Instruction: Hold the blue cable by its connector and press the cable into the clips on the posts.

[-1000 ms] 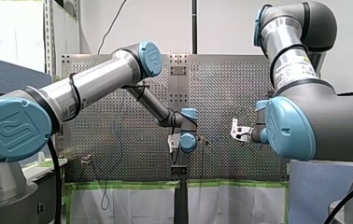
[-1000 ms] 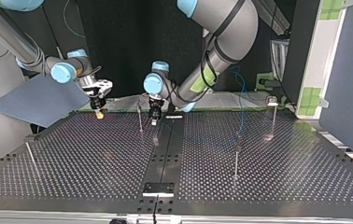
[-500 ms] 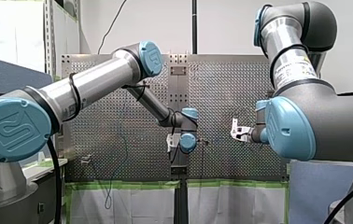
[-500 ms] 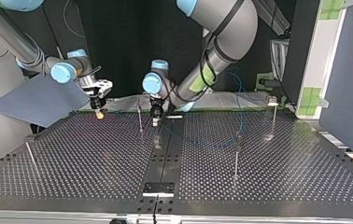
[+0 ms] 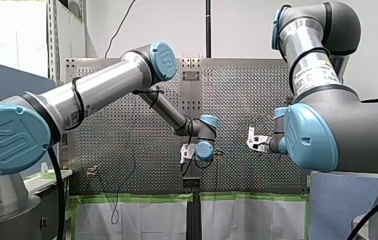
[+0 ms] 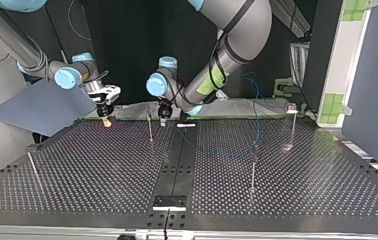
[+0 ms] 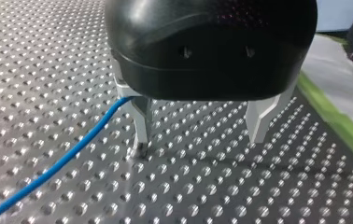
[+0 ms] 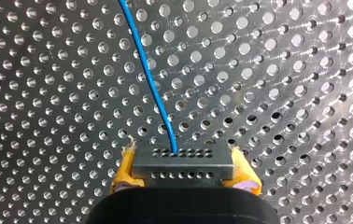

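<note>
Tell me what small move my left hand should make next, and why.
Probably shift the left hand sideways until the blue cable lies between its fingers. The right hand already clamps the connector, but the left hand stands open low over the table, with the cable running beside one finger, not between them, so it cannot yet guide it.

2 grippers point(image 7: 198, 140) point(image 6: 106, 118), 1 blue cable point(image 8: 149, 79), 1 connector point(image 8: 182, 161) and 4 posts point(image 6: 150, 129) point(image 6: 292, 125) point(image 6: 252, 175) point(image 6: 32, 167).

Behind, a white wall point(image 5: 242, 30) and blue partition point(image 5: 4, 80).
</note>
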Robot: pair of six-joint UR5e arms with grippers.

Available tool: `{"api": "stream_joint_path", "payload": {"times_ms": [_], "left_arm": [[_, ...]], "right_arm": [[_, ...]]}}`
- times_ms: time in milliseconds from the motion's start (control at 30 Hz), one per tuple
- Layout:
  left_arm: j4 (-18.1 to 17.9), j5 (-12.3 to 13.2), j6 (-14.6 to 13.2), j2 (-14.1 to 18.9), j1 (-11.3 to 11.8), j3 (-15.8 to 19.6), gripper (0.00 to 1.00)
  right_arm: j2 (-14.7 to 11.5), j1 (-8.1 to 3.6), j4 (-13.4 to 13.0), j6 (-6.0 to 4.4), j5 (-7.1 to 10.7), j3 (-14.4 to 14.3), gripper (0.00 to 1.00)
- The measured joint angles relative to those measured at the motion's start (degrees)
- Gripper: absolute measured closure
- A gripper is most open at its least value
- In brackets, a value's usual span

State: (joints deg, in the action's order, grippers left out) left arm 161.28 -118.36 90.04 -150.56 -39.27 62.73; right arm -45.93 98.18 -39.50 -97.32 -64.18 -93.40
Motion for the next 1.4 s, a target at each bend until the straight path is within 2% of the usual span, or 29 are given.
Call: {"api": "stream_joint_path", "payload": {"times_ms": [267,633,1100,1400], "left_arm": [[2.6,-0.7,1.1,0.3,-1.6,0.8,0.00],[-0.3,-1.0,1.8,3.8,-3.3,4.9,0.00],[-0.7,-1.3,1.8,4.2,-6.9,5.6,0.00],[-1.0,-1.7,2.3,4.2,-7.6,5.6,0.00]], "right_arm": [[0.0,-0.04,0.0,0.00,0.07,0.0,1.00],[0.0,-0.04,0.2,0.16,0.10,0.0,1.00],[0.0,-0.04,0.6,0.27,0.09,0.0,1.00],[0.0,0.03,0.6,0.27,0.09,0.0,1.00]]}}
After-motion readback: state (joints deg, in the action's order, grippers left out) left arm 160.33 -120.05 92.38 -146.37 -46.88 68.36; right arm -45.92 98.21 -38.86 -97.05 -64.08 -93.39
